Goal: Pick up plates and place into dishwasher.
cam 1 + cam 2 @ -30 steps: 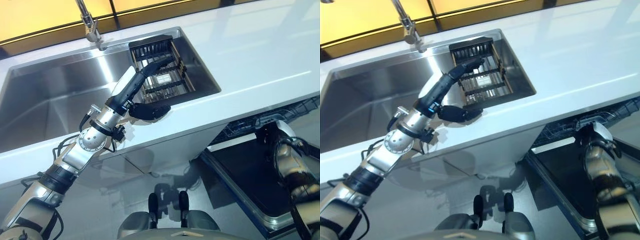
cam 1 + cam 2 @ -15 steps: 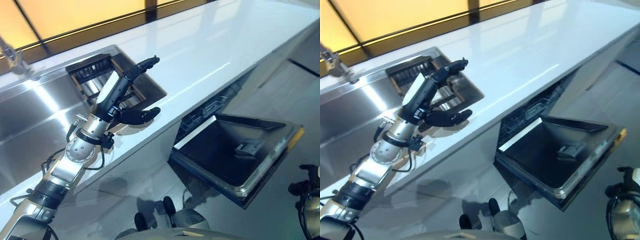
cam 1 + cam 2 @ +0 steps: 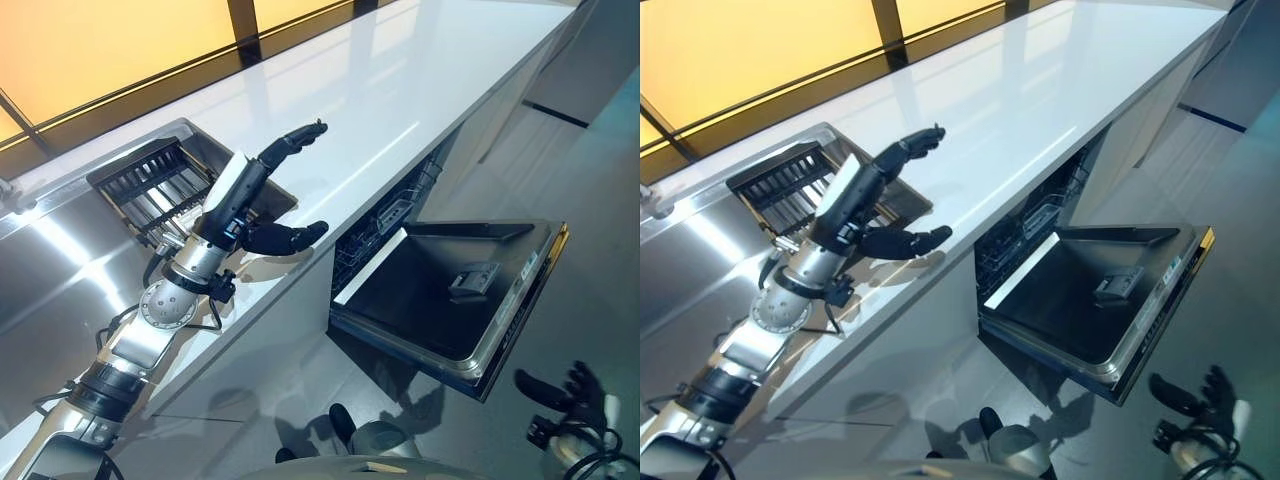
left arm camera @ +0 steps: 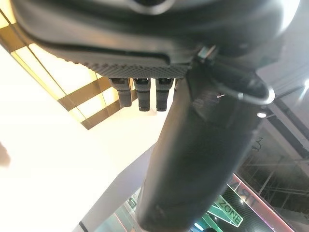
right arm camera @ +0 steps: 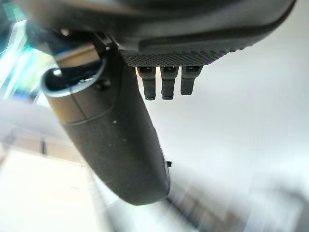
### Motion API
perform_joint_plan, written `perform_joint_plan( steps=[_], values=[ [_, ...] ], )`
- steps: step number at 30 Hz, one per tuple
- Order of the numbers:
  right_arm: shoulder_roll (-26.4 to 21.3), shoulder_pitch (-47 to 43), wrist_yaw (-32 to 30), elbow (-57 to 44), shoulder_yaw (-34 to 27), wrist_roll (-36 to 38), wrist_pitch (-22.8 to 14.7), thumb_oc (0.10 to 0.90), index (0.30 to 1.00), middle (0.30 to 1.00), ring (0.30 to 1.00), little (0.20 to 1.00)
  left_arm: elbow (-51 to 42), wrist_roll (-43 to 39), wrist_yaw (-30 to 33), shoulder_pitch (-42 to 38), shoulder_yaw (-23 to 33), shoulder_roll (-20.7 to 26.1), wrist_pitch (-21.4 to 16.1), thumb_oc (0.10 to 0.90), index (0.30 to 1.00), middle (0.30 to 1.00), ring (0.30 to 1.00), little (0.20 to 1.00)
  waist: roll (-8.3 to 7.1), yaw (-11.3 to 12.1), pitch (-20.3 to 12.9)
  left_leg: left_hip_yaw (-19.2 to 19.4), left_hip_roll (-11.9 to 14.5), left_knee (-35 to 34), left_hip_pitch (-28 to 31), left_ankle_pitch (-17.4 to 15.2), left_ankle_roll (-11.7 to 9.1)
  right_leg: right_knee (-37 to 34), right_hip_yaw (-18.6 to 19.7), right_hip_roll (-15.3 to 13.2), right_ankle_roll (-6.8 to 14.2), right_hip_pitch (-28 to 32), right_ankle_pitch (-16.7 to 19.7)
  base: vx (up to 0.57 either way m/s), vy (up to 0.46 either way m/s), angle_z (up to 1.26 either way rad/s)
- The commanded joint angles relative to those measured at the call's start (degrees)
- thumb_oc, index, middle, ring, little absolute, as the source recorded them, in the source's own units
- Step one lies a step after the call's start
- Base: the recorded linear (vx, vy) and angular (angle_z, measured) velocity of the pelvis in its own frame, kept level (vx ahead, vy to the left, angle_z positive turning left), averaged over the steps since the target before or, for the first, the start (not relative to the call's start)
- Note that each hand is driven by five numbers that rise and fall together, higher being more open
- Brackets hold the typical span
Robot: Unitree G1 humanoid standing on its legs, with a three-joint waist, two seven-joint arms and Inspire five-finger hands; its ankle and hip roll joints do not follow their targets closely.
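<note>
Dropped flat open over the grey floor (image 3: pixel 600 170): dishwasher door (image 3: pixel 430 300), dark inner face up, detergent compartment (image 3: pixel 472 282) near its middle. Just behind the door's hinge edge, under the white countertop (image 3: pixel 400 80): wire basket (image 3: pixel 392 212) of the dishwasher, partly in shadow; cannot tell what sits in it.

Up and to the left of the door, above the countertop edge: left hand (image 3: pixel 238 190), raised clear of the surface, fingers (image 3: pixel 290 142) stretched out straight, thumb (image 3: pixel 288 238) splayed wide below them. Relaxed and spread, grasping nothing. Same reading from the left wrist view: fingers (image 4: pixel 140 96) in a straight row, thumb standing apart, nothing between them.

Further left of the door than that hand: steel sink (image 3: pixel 50 280) set into the countertop, with a black dish rack (image 3: pixel 150 185) at the sink end nearest the door. Slats of the rack visible; cannot tell whether any plates stand among them.

Below and to the right of the door's front corner, low over the floor: right hand (image 3: pixel 578 392), fingers loosely apart, well away from the door. In the right wrist view, fingers (image 5: pixel 164 84) straight beside the thumb, released, carrying nothing.

As for the plates: cannot tell where they lie; both hands bare, door surface bare.
</note>
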Motion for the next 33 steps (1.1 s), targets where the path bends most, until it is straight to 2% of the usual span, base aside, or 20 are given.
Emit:
perform_joint_plan(
  steps=[1, 3, 4, 5, 6, 8, 13, 14, 19, 21, 24, 25, 26, 27, 28, 31, 33],
  values=[
    [-3.79, -4.89, 10.21, 8.82, -5.67, 14.83, -16.87, 0.800, 0.900, 0.900, 0.900, 0.900, 0.05, -6.85, 0.03, -9.61, -0.32, 0.58, -3.87, 0.800, 0.900, 0.900, 0.900, 0.900, 0.50, 1.95, -3.62, -0.80, -0.77, 0.41, 0.25, -7.72, 3.15, 0.35, -2.46, 3.12, 2.85, 2.44, -4.97, 0.00, 0.000, 0.00],
    [-4.35, -5.87, 11.79, 12.95, -6.66, 15.96, -18.32, 0.800, 0.900, 0.900, 0.900, 0.900, 0.07, -7.93, -0.45, -10.29, -0.77, 1.16, -3.60, 0.800, 0.900, 0.900, 0.900, 0.900, 0.66, 2.44, -3.85, -0.99, -0.78, 0.41, 0.26, -7.81, 3.11, 0.35, -2.84, 2.97, 2.83, 2.53, -5.07, 0.01, -0.020, 0.07],
    [-6.12, -7.42, 15.63, 19.22, -8.10, 21.37, -19.54, 0.800, 0.900, 0.900, 0.900, 0.900, -0.33, -9.26, -0.82, -11.00, -1.33, 2.02, -3.10, 0.800, 0.900, 0.900, 0.900, 0.900, 1.00, 3.23, -4.10, -1.49, -0.80, 0.41, 0.20, -7.81, 3.01, 0.35, -3.41, 2.81, 2.81, 2.56, -5.17, 0.03, -0.038, 0.13],
    [-6.37, -7.70, 16.22, 20.15, -8.36, 22.28, -19.65, 0.800, 0.900, 0.900, 0.900, 0.900, -0.45, -9.35, -0.81, -11.14, -1.46, 2.05, -2.95, 0.800, 0.900, 0.900, 0.900, 0.900, 1.07, 3.36, -4.10, -1.60, -0.80, 0.41, 0.17, -7.79, 3.00, 0.35, -3.54, 2.78, 2.81, 2.56, -5.18, 0.03, -0.049, 0.13],
    [-7.43, -8.71, 20.28, 24.20, -9.73, 27.03, -19.88, 0.800, 0.900, 0.900, 0.900, 0.900, -0.95, -10.04, -1.11, -11.37, -1.70, 2.43, -2.55, 0.800, 0.900, 0.900, 0.900, 0.900, 1.44, 4.04, -4.14, -2.19, -0.85, 0.41, 0.15, -7.75, 2.88, 0.35, -3.95, 2.66, 2.72, 2.65, -5.18, 0.01, -0.037, 0.10],
    [-8.28, -9.38, 23.56, 27.66, -10.04, 27.67, -18.55, 0.800, 0.900, 0.900, 0.900, 0.900, -1.09, -10.88, -1.69, -11.59, -1.86, 2.63, -2.60, 0.800, 0.900, 0.900, 0.900, 0.900, 1.87, 4.82, -4.04, -2.81, -0.92, 0.41, 0.17, -7.75, 2.83, 0.35, -4.70, 2.45, 2.55, 2.82, -5.30, 0.01, -0.041, 0.13],
    [-7.66, -10.31, 32.18, 29.10, -7.33, 28.87, -18.23, 0.800, 0.900, 0.900, 0.900, 0.900, -2.40, -10.66, -2.04, -11.52, -1.74, 2.14, -1.27, 0.800, 0.900, 0.900, 0.900, 0.900, 2.31, 5.81, -3.84, -4.29, -1.14, 0.41, 0.07, -7.65, 2.73, 0.35, -5.72, 2.19, 2.21, 3.04, -5.53, 0.00, -0.034, 0.18],
    [-7.45, -10.76, 38.04, 29.26, -5.35, 29.49, -17.50, 0.800, 0.900, 0.900, 0.900, 0.900, -2.37, -10.34, -2.27, -11.61, -1.77, 1.69, -1.13, 0.800, 0.900, 0.900, 0.900, 0.900, 2.34, 6.29, -3.81, -4.89, -1.18, 0.41, 0.03, -7.54, 2.67, 0.35, -6.25, 2.08, 1.99, 3.12, -5.63, 0.00, -0.039, 0.10],
    [-6.39, -10.96, 49.37, 25.93, 0.85, 29.03, -15.21, 0.800, 0.900, 0.900, 0.900, 0.900, -2.30, -8.43, -2.85, -11.23, -1.10, 0.17, -0.90, 0.800, 0.900, 0.900, 0.900, 0.900, 2.15, 6.89, -3.60, -5.95, -1.22, 0.41, -0.23, -7.32, 2.52, 0.35, -6.94, 1.97, 1.63, 3.13, -5.85, -0.02, -0.041, 0.07],
    [-5.84, -10.28, 54.42, 20.35, 5.62, 27.54, -11.56, 0.800, 0.900, 0.900, 0.900, 0.900, -1.98, -7.97, -3.40, -10.72, -0.73, -0.15, -1.60, 0.800, 0.900, 0.900, 0.900, 0.900, 1.79, 7.17, -3.26, -6.38, -1.24, 0.41, -0.16, -7.14, 2.44, 0.35, -7.70, 1.75, 1.45, 3.33, -5.97, -0.04, -0.040, 0.05],
    [-6.02, -10.24, 55.58, 16.32, 8.66, 25.81, -8.66, 0.800, 0.900, 0.900, 0.900, 0.900, -1.64, -7.39, -3.90, -10.63, -0.78, -0.63, -2.16, 0.800, 0.900, 0.900, 0.900, 0.900, 1.46, 7.36, -3.10, -6.61, -1.26, 0.41, -0.14, -7.02, 2.33, 0.35, -8.15, 1.62, 1.42, 3.44, -6.02, -0.03, -0.025, 0.10],
    [-6.68, -10.60, 56.82, 14.93, 10.17, 23.39, -5.23, 0.800, 0.900, 0.900, 0.900, 0.900, -1.28, -7.04, -4.16, -10.59, -1.08, -0.89, -2.70, 0.800, 0.900, 0.900, 0.900, 0.900, 1.20, 7.55, -3.04, -6.86, -1.31, 0.41, -0.05, -6.99, 2.28, 0.35, -8.35, 1.59, 1.35, 3.59, -6.08, -0.02, -0.020, 0.05],
    [-6.96, -10.84, 56.82, 14.72, 10.66, 23.05, -4.31, 0.800, 0.900, 0.900, 0.900, 0.900, -1.32, -7.02, -4.20, -10.67, -1.20, -0.94, -2.66, 0.800, 0.900, 0.900, 0.900, 0.900, 1.13, 7.65, -3.06, -6.92, -1.32, 0.41, -0.03, -6.99, 2.26, 0.35, -8.44, 1.57, 1.34, 3.64, -6.12, 0.00, 0.000, 0.00],
    [-7.57, -11.53, 57.03, 14.43, 11.63, 21.72, -1.74, 0.800, 0.900, 0.900, 0.900, 0.900, -1.51, -6.91, -4.23, -10.80, -1.45, -1.03, -2.55, 0.800, 0.900, 0.900, 0.900, 0.900, 0.96, 7.88, -3.10, -7.11, -1.32, 0.41, 0.01, -6.97, 2.24, 0.35, -8.56, 1.54, 1.29, 3.73, -6.19, -0.03, -0.030, -0.04],
    [-9.45, -13.48, 57.95, 14.58, 13.37, 20.08, 2.20, 0.800, 0.900, 0.900, 0.900, 0.900, -1.35, -6.32, -3.80, -11.31, -2.32, -1.17, -2.70, 0.800, 0.900, 0.900, 0.900, 0.900, 0.56, 8.44, -3.16, -7.43, -1.28, 0.41, 0.12, -6.89, 2.18, 0.35, -8.79, 1.50, 1.15, 3.95, -6.24, -0.02, -0.035, -0.08],
    [-11.62, -17.47, 58.89, 13.64, 14.62, 21.85, 7.24, 0.800, 0.900, 0.900, 0.900, 0.900, -0.81, -5.48, -2.85, -11.83, -3.68, -1.00, -3.16, 0.800, 0.900, 0.900, 0.900, 0.900, 0.17, 9.36, -3.06, -8.05, -1.22, 0.41, 0.56, -6.69, 2.15, 0.35, -9.07, 1.52, 0.87, 4.61, -6.24, 0.00, -0.023, -0.19],
    [-11.81, -20.05, 59.56, 13.71, 14.96, 22.85, 9.00, 0.800, 0.900, 0.900, 0.900, 0.900, 0.17, -5.95, -3.20, -12.32, -3.84, -1.07, -3.71, 0.800, 0.900, 0.900, 0.900, 0.900, 0.20, 10.00, -2.98, -8.45, -1.23, 0.41, 0.82, -6.62, 2.17, 0.35, -9.27, 1.50, 0.66, 4.98, -6.30, 0.01, -0.005, -0.21]
  ],
)
